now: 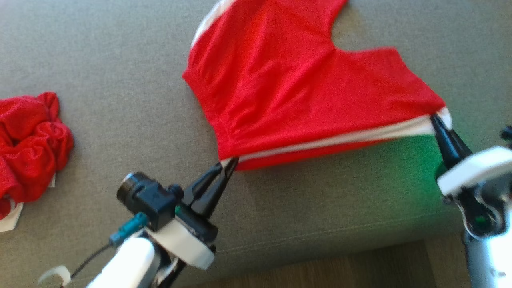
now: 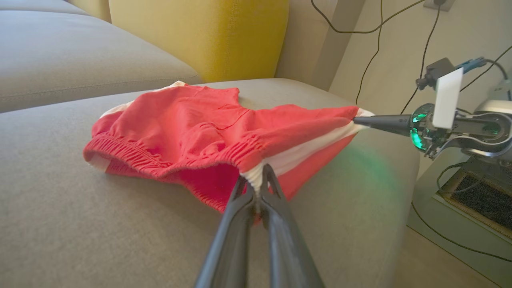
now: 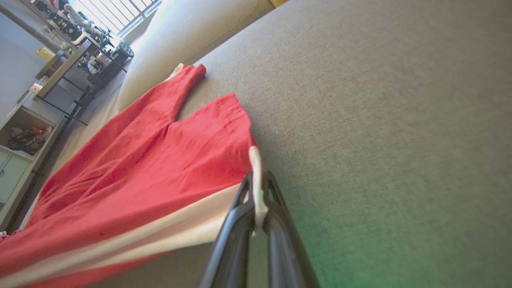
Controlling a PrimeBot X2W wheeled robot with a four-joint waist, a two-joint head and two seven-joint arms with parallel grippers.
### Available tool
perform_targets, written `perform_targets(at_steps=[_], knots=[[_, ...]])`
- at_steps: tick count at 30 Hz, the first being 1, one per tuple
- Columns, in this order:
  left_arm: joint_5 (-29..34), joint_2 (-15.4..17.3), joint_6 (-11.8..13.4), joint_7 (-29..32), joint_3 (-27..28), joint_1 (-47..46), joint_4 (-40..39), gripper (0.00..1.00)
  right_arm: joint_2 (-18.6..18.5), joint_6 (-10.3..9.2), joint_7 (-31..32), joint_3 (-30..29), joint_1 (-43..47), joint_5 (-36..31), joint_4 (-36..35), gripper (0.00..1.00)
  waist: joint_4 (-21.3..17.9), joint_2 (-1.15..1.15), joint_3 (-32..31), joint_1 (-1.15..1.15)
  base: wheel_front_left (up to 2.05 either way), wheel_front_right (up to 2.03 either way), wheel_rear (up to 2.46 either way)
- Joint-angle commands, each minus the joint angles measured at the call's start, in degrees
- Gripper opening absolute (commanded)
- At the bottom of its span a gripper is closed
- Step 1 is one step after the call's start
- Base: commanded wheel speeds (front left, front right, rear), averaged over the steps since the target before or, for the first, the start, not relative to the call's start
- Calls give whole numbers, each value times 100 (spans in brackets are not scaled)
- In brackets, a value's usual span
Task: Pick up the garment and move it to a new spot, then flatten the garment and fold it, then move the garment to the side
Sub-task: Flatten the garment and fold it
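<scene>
Shorts [image 1: 304,92], red with a white side stripe, on the grey sofa [image 1: 120,80] near its front edge; far side rests on the cushion, near side is lifted and pulled taut; left gripper [image 1: 229,163] pinched tight on the waistband corner at the stripe; right gripper [image 1: 434,120] pinched tight on the hem end of the same stripe; cloth runs straight between them. Reads as the flattening stage: pick-up looks done; legs mostly spread; waistband bunched in the left wrist view; no fold made yet; move to the side left to do. Second red heap [image 1: 28,140] lies well apart at left.
</scene>
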Motion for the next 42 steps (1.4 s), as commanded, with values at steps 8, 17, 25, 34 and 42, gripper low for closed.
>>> perform_targets(at_steps=[8,17,25,34,42], knots=[[-198,98,6,-29,-55,266,-489,0,340,-2,1043,-789,752,532,-1728,0,56,0,-241,1,0,0,0],[-827,-203,6,-29,-129,-495,-159,0,442,-2,1670,-1287,-417,811,-949,0,432,0,-144,1,0,0,0],[-1549,-756,6,-29,23,-1364,766,0,443,-2,1528,-1237,-2069,-90,332,0,855,0,171,1,0,0,0],[-2494,-1149,6,-29,-69,-2415,1531,0,444,-2,1356,-1564,-3726,-1116,1530,0,1208,0,556,1,0,0,0],[-2597,-1300,6,-29,14,-2719,1895,0,444,-2,954,-1607,-4644,-1739,2572,0,1313,0,718,1,0,0,0]])
